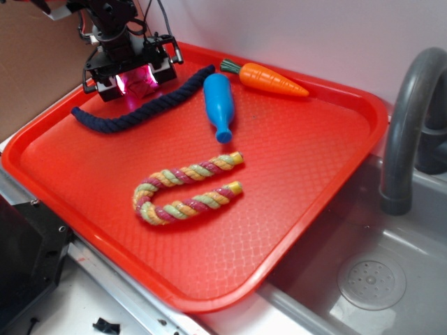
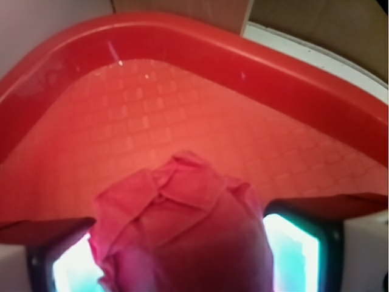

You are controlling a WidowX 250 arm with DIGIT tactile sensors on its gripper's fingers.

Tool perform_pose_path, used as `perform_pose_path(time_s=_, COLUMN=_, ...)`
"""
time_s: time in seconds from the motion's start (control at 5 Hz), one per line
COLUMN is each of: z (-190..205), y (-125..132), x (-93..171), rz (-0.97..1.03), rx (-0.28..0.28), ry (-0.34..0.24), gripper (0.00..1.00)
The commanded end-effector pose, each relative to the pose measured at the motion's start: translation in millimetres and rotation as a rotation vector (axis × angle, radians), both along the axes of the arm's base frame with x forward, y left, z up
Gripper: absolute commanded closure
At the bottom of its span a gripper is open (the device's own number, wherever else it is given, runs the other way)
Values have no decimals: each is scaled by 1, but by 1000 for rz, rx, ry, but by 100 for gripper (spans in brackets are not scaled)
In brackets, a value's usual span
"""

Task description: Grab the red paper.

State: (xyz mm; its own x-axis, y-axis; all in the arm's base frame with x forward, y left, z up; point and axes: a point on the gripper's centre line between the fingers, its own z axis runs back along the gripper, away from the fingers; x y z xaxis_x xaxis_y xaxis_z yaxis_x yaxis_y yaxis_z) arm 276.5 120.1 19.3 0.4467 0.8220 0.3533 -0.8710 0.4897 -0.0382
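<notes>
I'm getting the exterior view looking down from high at 6 o'clock across the whole red tray (image 1: pixel 293 230); the wrist view is sitting close, facing the tray's (image 2: pixel 182 55) 11 o'clock corner, sharing it.

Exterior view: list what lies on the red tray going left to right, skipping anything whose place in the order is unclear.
Gripper around the red paper → striped rope toy → blue bottle → toy carrot. The dark blue rope spans too much of the width to place.
</notes>
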Motion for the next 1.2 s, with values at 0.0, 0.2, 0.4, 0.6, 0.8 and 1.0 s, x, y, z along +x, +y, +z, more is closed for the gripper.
perform_pose_path(time_s=0.0, z=23, y=3, x=-2, rz=-25, rx=7, ry=-57, gripper=100)
perform_pose_path(time_s=0.2, z=64, y=-12, x=-6, rz=-150, rx=-86, ry=-7, gripper=100)
perform_pose_path(time_s=0.4, z=101, y=-32, x=-11, rz=-342, rx=-176, ry=55, gripper=100)
perform_pose_path(time_s=0.6, z=134, y=-65, x=-27, rz=-569, rx=-320, ry=113, gripper=100)
perform_pose_path(time_s=0.8, z=160, y=-87, x=-55, rz=-630, rx=-378, ry=84, gripper=100)
perform_pose_path(time_s=1.0, z=179, y=-95, x=-76, rz=-679, rx=-397, ry=64, gripper=100)
